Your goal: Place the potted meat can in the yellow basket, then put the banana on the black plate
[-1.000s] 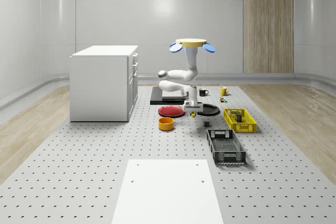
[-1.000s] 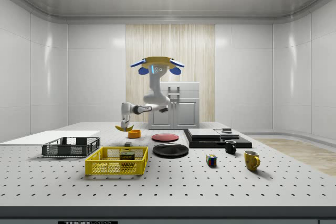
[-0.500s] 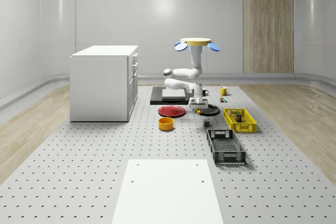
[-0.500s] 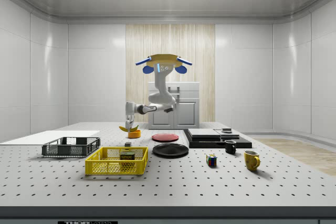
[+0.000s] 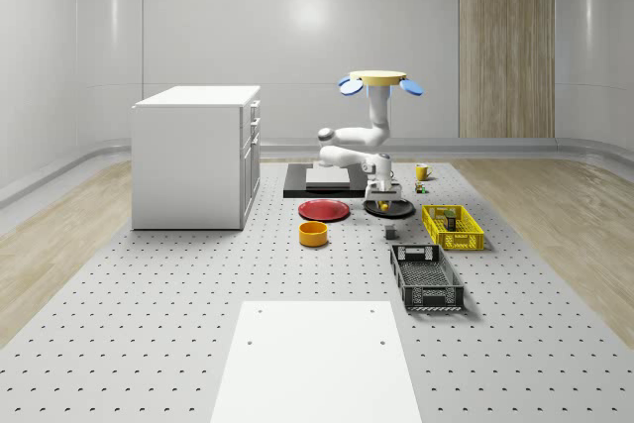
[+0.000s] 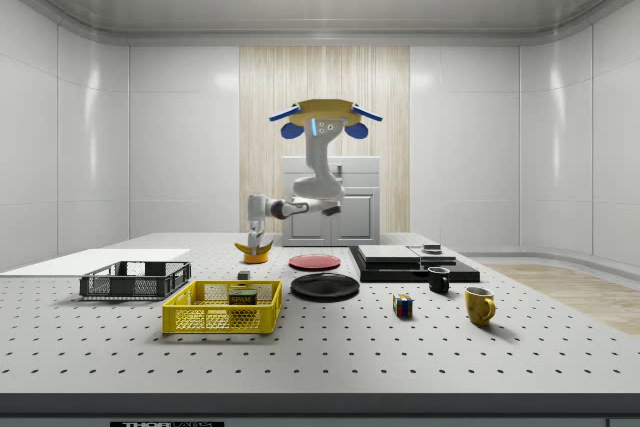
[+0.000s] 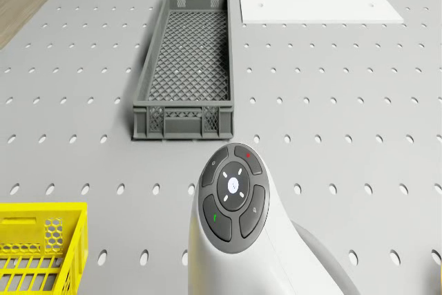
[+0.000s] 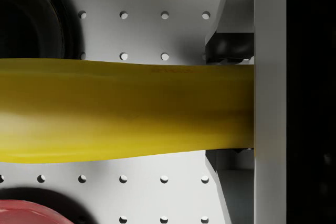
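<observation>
Yellow smooth curved banana (image 8: 126, 111) clamped in gripper (image 8: 231, 103); drone (image 5: 381, 79) hovering above glossy black plate (image 5: 396, 211).

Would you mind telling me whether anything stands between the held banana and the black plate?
Nothing visible does. The gripper holds the banana above the bare table, short of the black plate, with the drone hovering above; the red plate lies off to the whole-scene view's left.

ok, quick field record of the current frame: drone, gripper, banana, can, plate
drone: hovers above the table, by the black plate
gripper: shut on the banana, above the bare table beside the black plate
banana: held between the fingers, not yet on the plate
potted meat can: inside the yellow basket
black plate: nothing resting on it
stage: can step done, banana step pending
</observation>
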You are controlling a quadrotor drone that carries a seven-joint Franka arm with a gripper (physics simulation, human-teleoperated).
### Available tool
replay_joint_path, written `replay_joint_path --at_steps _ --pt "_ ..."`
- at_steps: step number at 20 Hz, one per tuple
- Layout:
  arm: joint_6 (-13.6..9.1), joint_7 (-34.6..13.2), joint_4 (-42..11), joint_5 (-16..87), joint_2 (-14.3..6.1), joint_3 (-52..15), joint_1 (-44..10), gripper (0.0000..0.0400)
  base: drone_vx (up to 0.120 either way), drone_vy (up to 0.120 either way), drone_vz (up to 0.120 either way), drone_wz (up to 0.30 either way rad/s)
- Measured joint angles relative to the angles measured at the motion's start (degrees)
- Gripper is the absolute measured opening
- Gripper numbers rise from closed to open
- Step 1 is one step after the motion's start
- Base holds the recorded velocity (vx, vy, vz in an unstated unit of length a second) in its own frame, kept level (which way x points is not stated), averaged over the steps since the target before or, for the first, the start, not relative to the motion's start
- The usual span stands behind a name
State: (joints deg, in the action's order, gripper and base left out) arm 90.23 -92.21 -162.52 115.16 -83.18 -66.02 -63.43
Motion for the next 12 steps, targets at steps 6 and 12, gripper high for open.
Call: replay_joint_path --at_steps 6,12 --pt "-0.06 0.03 -0.01 0.02 0.06 0.01 0.03 0.0198 -0.12 0.12 0.0 0.0" --pt "-0.11 0.05 -0.01 0.05 0.11 0.02 0.05 0.0198 -0.12 0.12 0.0 0.0"
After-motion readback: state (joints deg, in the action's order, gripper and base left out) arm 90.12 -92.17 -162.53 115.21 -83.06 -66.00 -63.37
